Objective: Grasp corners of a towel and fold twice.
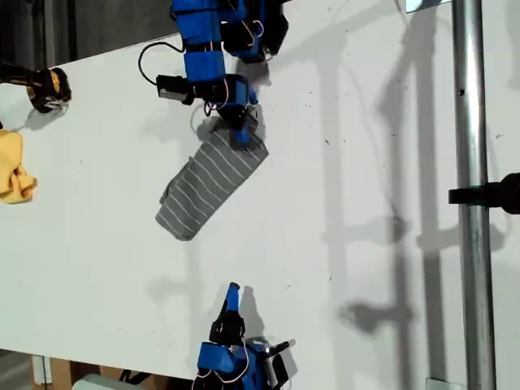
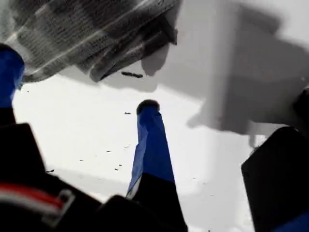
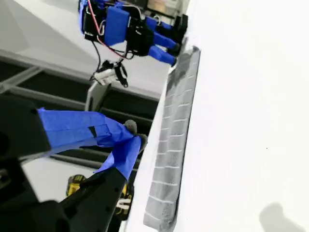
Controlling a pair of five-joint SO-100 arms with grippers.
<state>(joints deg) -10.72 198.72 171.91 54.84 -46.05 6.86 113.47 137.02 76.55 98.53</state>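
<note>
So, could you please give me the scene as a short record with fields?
towel: grey striped towel, folded into a long strip, lying diagonally on the table
first gripper: my first gripper is at the strip's upper end in the exterior view, fingers apart
second gripper: my second gripper is near the exterior view's bottom edge, fingertips together, holding nothing, apart from the towel
other items: yellow cloth at the exterior view's left edge
</note>
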